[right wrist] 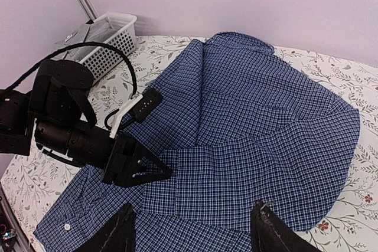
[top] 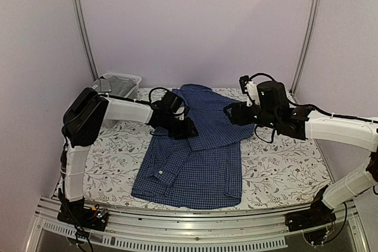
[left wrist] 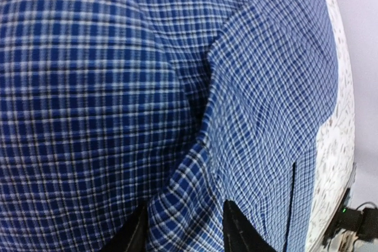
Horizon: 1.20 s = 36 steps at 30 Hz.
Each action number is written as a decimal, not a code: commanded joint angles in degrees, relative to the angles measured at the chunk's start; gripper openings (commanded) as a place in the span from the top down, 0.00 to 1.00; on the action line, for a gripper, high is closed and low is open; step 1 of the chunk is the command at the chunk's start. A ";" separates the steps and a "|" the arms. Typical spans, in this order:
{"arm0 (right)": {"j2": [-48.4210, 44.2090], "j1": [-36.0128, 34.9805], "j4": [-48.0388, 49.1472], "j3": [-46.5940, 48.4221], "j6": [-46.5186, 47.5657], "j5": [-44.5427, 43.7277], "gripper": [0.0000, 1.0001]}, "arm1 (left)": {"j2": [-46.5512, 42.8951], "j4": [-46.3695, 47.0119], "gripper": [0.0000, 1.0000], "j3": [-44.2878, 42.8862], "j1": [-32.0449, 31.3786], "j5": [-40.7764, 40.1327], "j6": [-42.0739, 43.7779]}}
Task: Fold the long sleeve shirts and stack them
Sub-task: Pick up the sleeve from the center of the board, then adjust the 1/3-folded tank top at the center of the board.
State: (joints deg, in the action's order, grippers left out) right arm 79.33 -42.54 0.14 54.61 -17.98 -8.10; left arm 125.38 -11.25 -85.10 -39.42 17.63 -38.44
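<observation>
right, the count. shirts laid out: one, the blue checked shirt [top: 201, 163]. tables: one, the flowered table [top: 283, 169]. baskets: one, the white basket [top: 127, 78]. inside it there's one grey cloth [top: 106, 85], too little showing to call it a second shirt, so the shirt count holds at one for sure. arms: two, the left arm [top: 124, 110] and the right arm [top: 336, 128]. grippers: two, the left gripper [top: 189, 129] and the right gripper [top: 227, 112], with two fingers [right wrist: 118, 237] on each. buttons in plain sight: one, the white button [top: 159, 173]. upright metal posts at the back: two, the left post [top: 82, 22] and the right post [top: 310, 22].
</observation>
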 commanded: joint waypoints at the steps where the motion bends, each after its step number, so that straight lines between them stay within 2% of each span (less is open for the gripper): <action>1: -0.49 0.55 -5.68 0.67 -0.54 2.41 0.37 | -0.14 1.10 0.65 -1.45 -0.74 1.79 0.32; 4: 0.67 0.53 -8.46 0.47 -1.28 3.43 0.38 | -1.07 1.33 0.80 -1.83 -0.75 2.09 0.52; 7: 1.62 0.55 -11.01 0.05 -2.70 4.51 0.38 | -2.18 0.95 0.90 -2.97 -0.70 2.49 1.17; 10: 2.58 0.53 -13.22 -0.94 -4.77 6.10 0.40 | -3.60 -0.24 0.94 -4.66 -0.68 2.57 2.28; 23: 2.19 1.99 -19.52 -7.37 -17.86 0.79 0.43 | -7.48 -7.58 0.95 -15.26 0.83 0.11 8.81; 31: 7.05 3.70 -20.03 -6.57 -19.15 2.56 0.45 | -11.23 -10.62 0.94 -20.07 6.48 -1.41 11.67; 36: 9.69 5.18 -19.32 -6.57 -20.05 2.17 0.45 | -13.48 -12.05 0.94 -20.13 9.42 -2.84 13.31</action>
State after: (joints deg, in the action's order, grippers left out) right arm 87.31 -38.74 -19.35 47.42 -36.62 -5.48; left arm 115.70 -21.30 -103.79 -32.10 16.49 -27.73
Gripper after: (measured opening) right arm 0.550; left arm 0.063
